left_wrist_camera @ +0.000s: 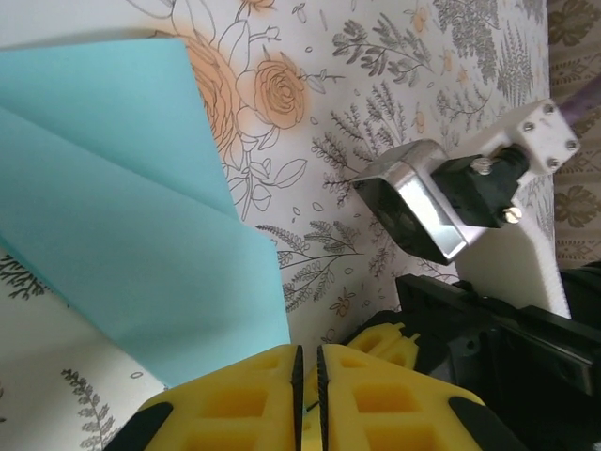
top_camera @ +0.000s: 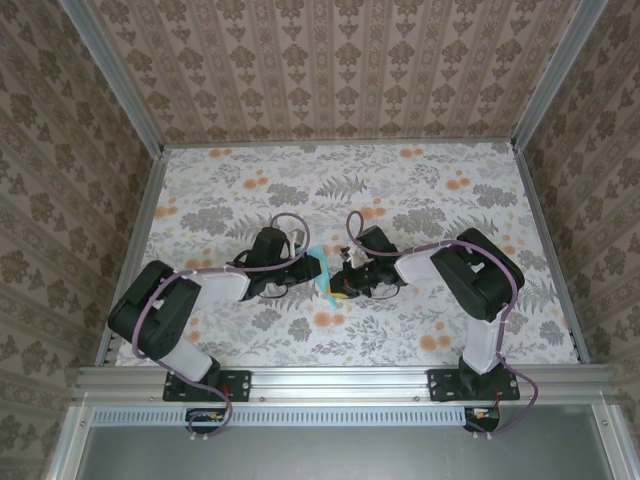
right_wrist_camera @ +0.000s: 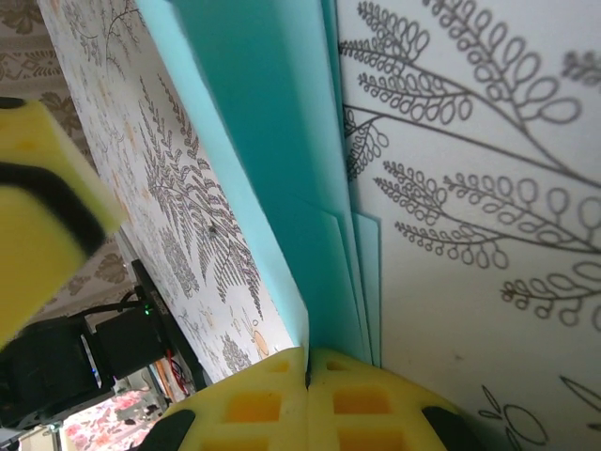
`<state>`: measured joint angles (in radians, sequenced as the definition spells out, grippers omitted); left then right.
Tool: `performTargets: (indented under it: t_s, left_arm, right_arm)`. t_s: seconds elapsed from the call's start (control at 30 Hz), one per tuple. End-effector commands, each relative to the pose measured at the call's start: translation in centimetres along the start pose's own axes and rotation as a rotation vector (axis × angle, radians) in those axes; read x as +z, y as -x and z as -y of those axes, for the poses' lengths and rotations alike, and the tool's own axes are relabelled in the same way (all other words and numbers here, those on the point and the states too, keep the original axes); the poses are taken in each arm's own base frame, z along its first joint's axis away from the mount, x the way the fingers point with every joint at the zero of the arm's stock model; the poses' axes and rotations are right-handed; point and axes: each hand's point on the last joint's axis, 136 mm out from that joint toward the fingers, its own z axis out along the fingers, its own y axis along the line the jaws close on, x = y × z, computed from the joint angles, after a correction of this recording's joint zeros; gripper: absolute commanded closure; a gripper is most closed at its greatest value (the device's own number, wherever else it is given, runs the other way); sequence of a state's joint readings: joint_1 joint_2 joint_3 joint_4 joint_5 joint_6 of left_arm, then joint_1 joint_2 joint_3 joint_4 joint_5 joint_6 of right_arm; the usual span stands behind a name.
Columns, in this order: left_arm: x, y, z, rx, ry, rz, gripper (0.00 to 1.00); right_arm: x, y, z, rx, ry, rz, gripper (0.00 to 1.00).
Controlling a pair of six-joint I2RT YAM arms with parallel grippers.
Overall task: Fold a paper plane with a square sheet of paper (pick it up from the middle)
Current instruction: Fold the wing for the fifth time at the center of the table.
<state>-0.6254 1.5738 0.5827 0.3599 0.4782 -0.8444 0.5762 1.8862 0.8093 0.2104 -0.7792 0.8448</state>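
Observation:
The square sheet of paper (top_camera: 322,268), light turquoise and folded into several layers, stands on edge between the two arms at the middle of the table. My right gripper (right_wrist_camera: 308,355) is shut on the lower edge of the folded paper (right_wrist_camera: 272,160), whose layers run up and away from the jaws. In the left wrist view the paper (left_wrist_camera: 122,216) spreads over the tabletop up and to the left. My left gripper (left_wrist_camera: 308,352) shows a thin slit between its pads with nothing in it, and the paper passes beside its left finger. The right gripper's yellow fingers (left_wrist_camera: 390,338) sit just behind.
The floral tabletop (top_camera: 420,200) stretches out on all sides, bounded by an aluminium frame (top_camera: 340,378) at the near edge and patterned walls. The right wrist's silver camera (left_wrist_camera: 423,197) hangs close to my left gripper. A yellow left finger (right_wrist_camera: 38,207) is near the paper.

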Motion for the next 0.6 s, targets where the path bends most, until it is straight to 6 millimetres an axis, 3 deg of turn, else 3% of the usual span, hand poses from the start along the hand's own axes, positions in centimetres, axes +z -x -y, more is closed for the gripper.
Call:
performTargets:
  t_s: [0.0,0.37,0.57]
  left_arm:
    - [0.8,-0.6,0.2,0.005,-0.026,-0.022,0.88]
    - [2.0,-1.7,-2.3,-0.053,0.048,-0.063,0.92]
    - [2.8,-2.2,-3.8,-0.101,0.113,-0.096,0.95]
  right_arm:
    - [0.3,-0.7,1.8,0.084,-0.04,-0.033,1.0]
    - [0.4,-1.4,3.3,0.085,-0.104,-0.06,1.0]
    - [0.0,-1.5,2.8,0.061,-0.108,-0.066,0.97]
